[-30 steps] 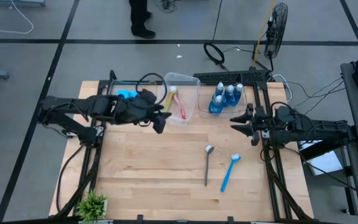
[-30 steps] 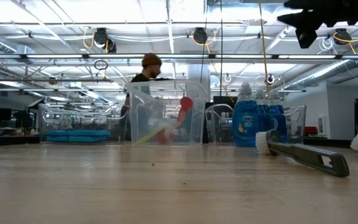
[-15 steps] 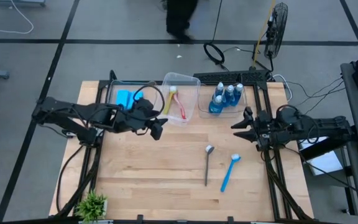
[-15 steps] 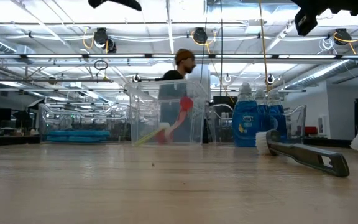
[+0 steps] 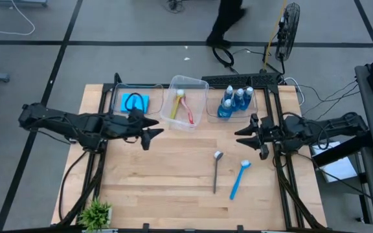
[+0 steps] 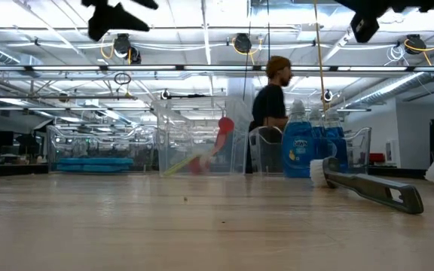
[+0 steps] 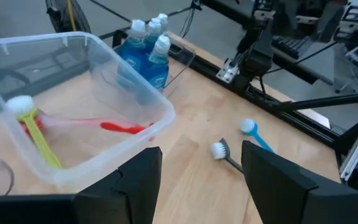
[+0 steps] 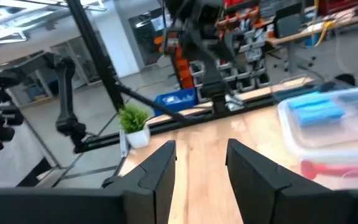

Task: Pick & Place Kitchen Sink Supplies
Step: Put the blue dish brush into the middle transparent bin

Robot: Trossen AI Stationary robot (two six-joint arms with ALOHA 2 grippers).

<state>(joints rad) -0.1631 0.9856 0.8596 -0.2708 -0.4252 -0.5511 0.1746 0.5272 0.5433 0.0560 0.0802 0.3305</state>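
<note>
Blue brush [image 5: 238, 179] and grey brush [image 5: 217, 170] lie unpicked on the desk [image 5: 173, 188].
From above, right pincer [image 5: 249, 134], partly open and empty, hovers beside them; a careless descent could knock both. Left wrist view: left pincer [image 7: 201, 180] partly open, empty, near the brush bin [image 7: 135, 99].

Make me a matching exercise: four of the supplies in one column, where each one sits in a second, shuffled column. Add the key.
Things:
1. blue bottles
2. red brush
3. blue sponge
4. blue brush

Places:
A. on the bare table, right of the grey brush
B. in the middle clear bin, beside the yellow brush
C. in the left bin
D. standing in the right bin

Pairs: 1-D, 2-B, 3-C, 4-A
</note>
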